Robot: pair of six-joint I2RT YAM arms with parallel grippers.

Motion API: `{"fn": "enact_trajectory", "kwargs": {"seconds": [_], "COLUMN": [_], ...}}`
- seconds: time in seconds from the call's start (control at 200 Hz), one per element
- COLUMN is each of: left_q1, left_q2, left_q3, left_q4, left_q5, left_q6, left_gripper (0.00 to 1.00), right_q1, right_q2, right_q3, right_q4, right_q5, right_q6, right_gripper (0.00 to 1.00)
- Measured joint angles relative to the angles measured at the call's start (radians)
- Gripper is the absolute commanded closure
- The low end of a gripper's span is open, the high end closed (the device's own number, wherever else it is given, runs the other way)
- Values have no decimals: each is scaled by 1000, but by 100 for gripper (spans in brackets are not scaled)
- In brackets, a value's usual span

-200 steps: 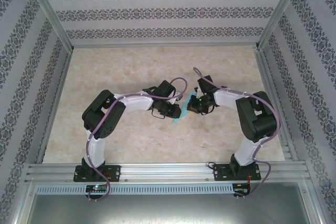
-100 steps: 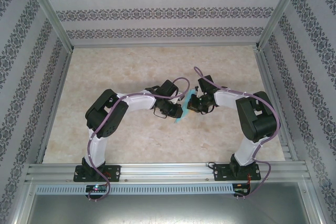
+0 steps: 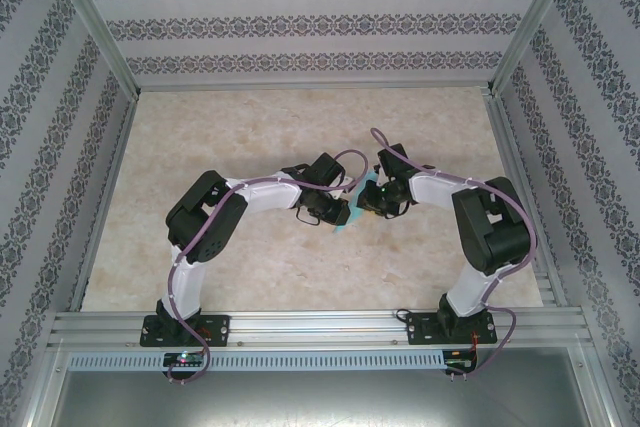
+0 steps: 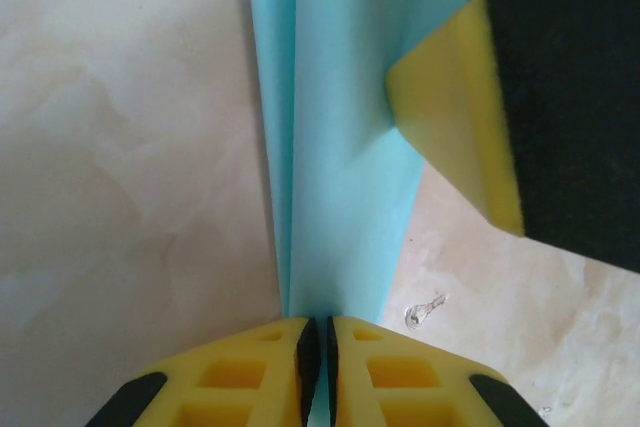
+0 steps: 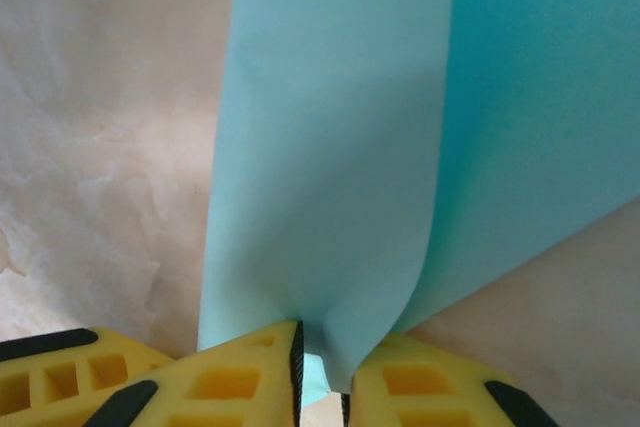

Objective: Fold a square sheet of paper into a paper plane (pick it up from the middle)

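The turquoise sheet of paper (image 3: 347,219) is folded into long creased layers and rests on the table between both arms, at the middle. My left gripper (image 4: 318,332) is shut on one end of the folded paper (image 4: 340,147), with its yellow pads pressed together on the crease. My right gripper (image 5: 322,347) has its jaws a little apart, and a loose flap of the paper (image 5: 330,147) runs through the gap. One of the right gripper's fingers (image 4: 445,117) touches the paper's edge in the left wrist view. From above, the left gripper (image 3: 338,213) and the right gripper (image 3: 364,199) almost meet.
The table (image 3: 250,127) is a pale marble-patterned surface. An aluminium frame (image 3: 310,325) and patterned walls (image 3: 320,17) stand around it. A small mark (image 4: 425,309) lies on the surface just under the paper.
The right gripper's jaws have parted slightly around the paper. The paper has barely moved between the grippers. The left arm has shifted slightly right, its grip unchanged.
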State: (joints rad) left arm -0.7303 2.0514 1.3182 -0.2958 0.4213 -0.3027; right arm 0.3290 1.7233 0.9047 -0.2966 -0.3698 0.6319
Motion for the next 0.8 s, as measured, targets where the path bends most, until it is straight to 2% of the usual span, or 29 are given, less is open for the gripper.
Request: {"fn": "enact_trajectory", "kwargs": {"seconds": [0.195,0.34,0.515,0.799], "left_q1": [-2,-3,-3,-3], "left_q2": [0,0,0,-8], "left_q3": [-1,-1,-3,-19], "left_q4": [0,1,3,23], "left_q5": [-11,-12,-12,-13], "left_q6": [11,15,19,30], "left_gripper": [83,83,83,83], "right_q1": [-16,-27,-32,-12], "right_q2": [-60,-127,-185,-92], "right_q3": [-26,-59,-119,-129], "right_q4": [-54,-74,21,290], "right_q5": [24,22,-63,-175], "right_q6": [0,2,73,235], "right_gripper": [74,75,89,98]}}
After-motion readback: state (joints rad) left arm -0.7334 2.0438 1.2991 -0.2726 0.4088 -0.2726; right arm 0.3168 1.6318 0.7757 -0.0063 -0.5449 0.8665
